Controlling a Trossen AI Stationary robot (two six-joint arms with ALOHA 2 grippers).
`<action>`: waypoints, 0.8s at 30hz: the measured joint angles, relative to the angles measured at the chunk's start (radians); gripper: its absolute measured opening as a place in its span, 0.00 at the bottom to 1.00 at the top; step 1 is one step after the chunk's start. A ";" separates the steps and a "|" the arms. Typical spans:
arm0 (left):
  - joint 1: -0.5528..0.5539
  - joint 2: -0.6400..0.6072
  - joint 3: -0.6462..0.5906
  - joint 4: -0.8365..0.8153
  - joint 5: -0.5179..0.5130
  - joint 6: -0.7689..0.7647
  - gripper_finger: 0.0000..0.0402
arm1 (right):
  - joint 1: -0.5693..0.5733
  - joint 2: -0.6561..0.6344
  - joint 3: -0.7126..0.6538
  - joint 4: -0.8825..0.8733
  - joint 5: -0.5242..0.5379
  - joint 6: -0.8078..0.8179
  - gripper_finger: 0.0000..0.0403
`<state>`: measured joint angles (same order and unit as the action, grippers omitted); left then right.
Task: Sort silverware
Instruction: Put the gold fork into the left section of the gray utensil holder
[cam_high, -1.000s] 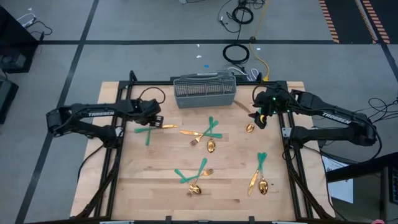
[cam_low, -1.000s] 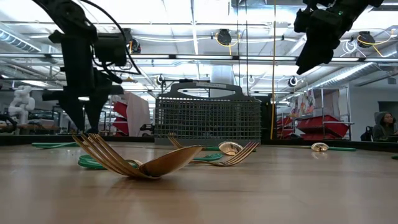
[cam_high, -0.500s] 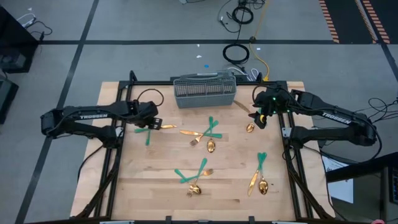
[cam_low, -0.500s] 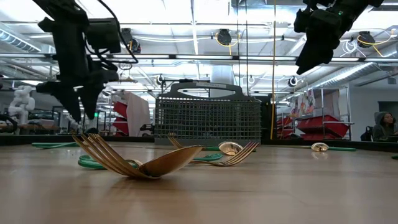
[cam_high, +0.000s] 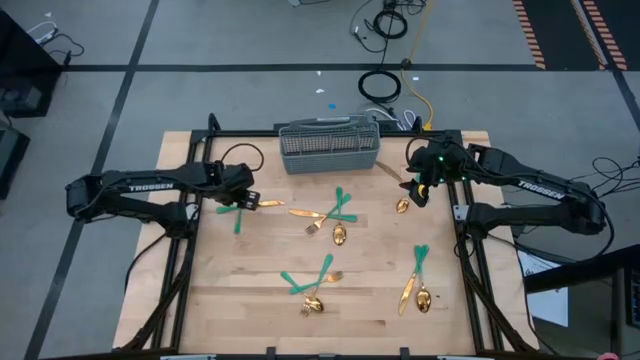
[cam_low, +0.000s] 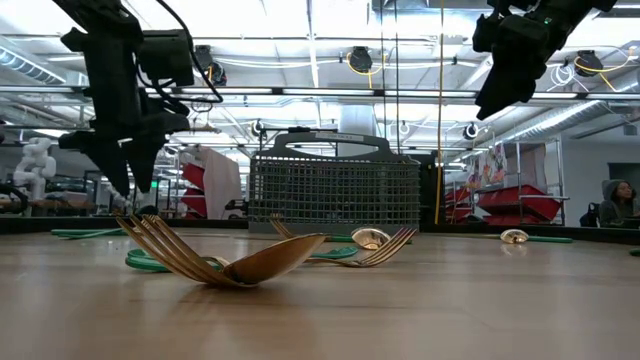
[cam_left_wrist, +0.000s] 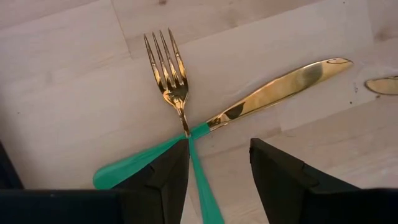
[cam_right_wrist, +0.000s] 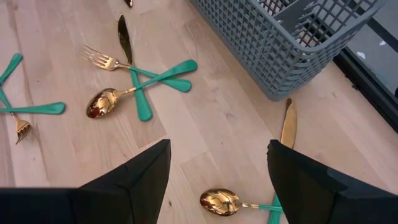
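Gold silverware with teal-green handles lies scattered flat on the wooden table. My left gripper (cam_high: 243, 196) (cam_left_wrist: 217, 180) hangs open just above a fork (cam_left_wrist: 168, 68) crossed over a knife (cam_left_wrist: 280, 90) near the table's left edge; its fingers stand on either side of the fork's teal handle (cam_left_wrist: 202, 186) without touching it. My right gripper (cam_high: 421, 190) (cam_right_wrist: 217, 186) is open and raised above a gold spoon (cam_right_wrist: 221, 201) and a gold knife (cam_right_wrist: 287, 127) at the right. In the low view the left gripper (cam_low: 130, 185) hovers near the tabletop, and the right gripper (cam_low: 500, 95) is high up.
The grey wire-mesh basket (cam_high: 330, 148) (cam_right_wrist: 292, 37) stands at the far edge. Crossed silverware lies mid-table (cam_high: 330, 215), near the front (cam_high: 310, 285) and front right (cam_high: 415, 280). A black frame (cam_high: 190, 260) borders the table. Bare wood lies between the piles.
My left gripper has risen a little above the crossed fork and knife. It remains open. The silverware has not moved.
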<state>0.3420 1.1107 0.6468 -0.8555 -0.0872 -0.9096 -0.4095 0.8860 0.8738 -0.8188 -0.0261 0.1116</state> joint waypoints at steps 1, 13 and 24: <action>0.000 0.000 0.000 0.000 0.000 0.000 0.43 | 0.000 0.000 0.000 0.000 0.000 0.000 0.63; 0.000 0.000 0.000 0.000 0.010 -0.008 0.43 | 0.000 0.000 0.000 0.007 0.000 0.000 0.63; 0.003 0.112 0.000 0.001 -0.003 -0.045 0.43 | 0.000 0.000 0.000 0.052 0.000 0.000 0.63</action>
<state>0.3447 1.2222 0.6468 -0.8542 -0.0903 -0.9546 -0.4099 0.8864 0.8734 -0.7664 -0.0257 0.1112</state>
